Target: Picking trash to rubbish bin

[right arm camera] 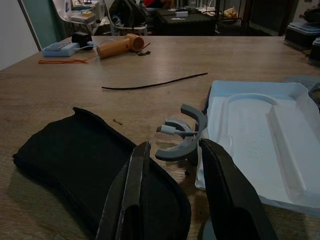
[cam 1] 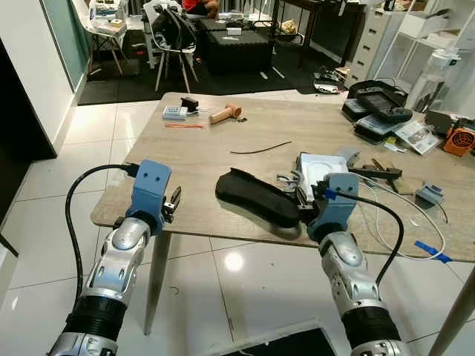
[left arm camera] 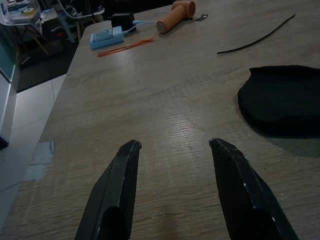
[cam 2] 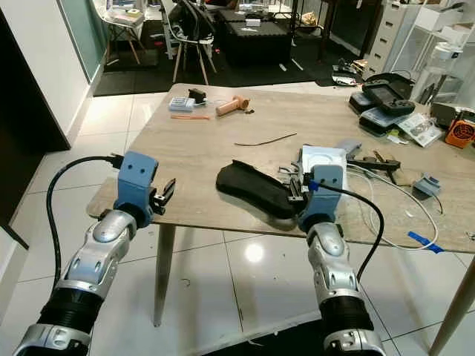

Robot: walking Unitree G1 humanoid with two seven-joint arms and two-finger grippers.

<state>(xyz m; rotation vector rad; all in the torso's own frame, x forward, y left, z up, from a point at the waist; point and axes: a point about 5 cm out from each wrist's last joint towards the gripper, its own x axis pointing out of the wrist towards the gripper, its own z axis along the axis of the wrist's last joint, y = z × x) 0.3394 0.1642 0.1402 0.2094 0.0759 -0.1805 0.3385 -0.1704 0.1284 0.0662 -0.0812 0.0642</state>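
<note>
A black curved foam piece lies near the front edge of the wooden table. Beside it are a white plastic tray and a grey ring-shaped part. A thin black strip lies further back. My right gripper is open, low over the near end of the black piece, pointing at the grey ring. My left gripper is open over bare tabletop at the front left corner, with the black piece off to its right.
At the table's far left lie an orange tool handle, a light blue device and an orange cord. Black cases, papers and cables crowd the right side. A chair stands beyond the table on the black mat.
</note>
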